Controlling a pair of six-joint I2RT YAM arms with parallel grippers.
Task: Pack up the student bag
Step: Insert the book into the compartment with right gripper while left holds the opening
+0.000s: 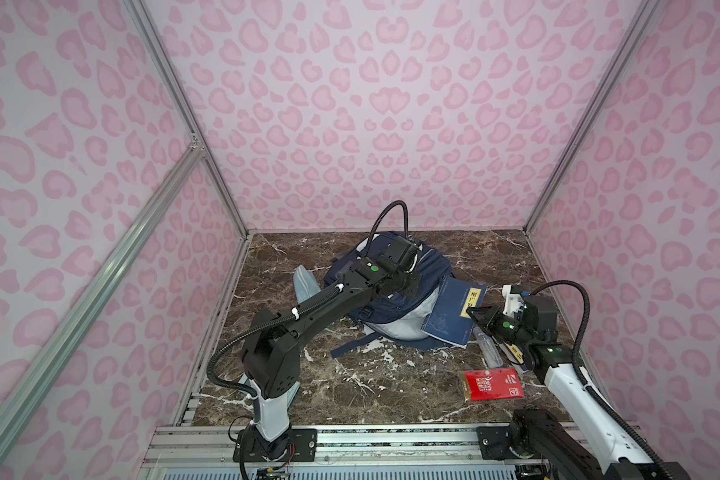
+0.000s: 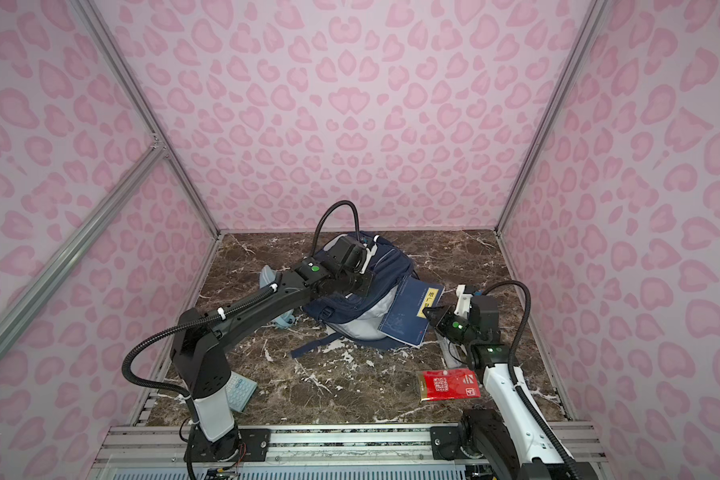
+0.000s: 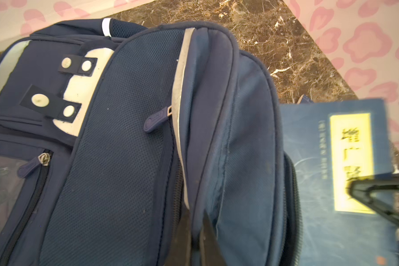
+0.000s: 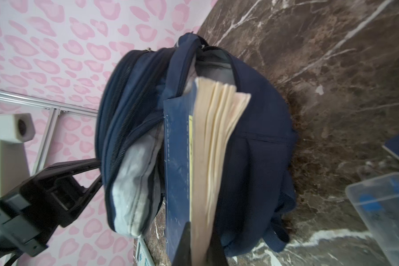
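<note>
**Both grippers clamped: left on the bag's rim, right on a book at its mouth**

I take the student bag (image 1: 391, 291) as my reference. It lies on the marble tabletop (image 1: 371, 386) towards the back wall, with only a narrow strip of marble behind it. In front of the bag a broad bare stretch runs to the front rail, the widest room I have. On the bag's left a light-blue pouch (image 1: 304, 282) sits just beside it, partly hidden by my left arm. A calculator (image 2: 240, 390) lies well to the bag's front-left, by that arm's base. To the bag's front-right a clear plastic case (image 1: 489, 351) and a red packet (image 1: 493, 384) crowd the space near my right arm.

My left gripper (image 3: 195, 221) reaches over the bag from the front-left. It is closed tight on a fold of navy fabric along the zip opening, beside a grey reflective stripe.

My right gripper (image 4: 199, 239) sits at the bag's right side, clamped on the near edge of a blue book (image 4: 180, 161). The book's far end meets the bag's open mouth against the pale grey lining, its pages slightly fanned. I cannot tell how far in it reaches.
</note>
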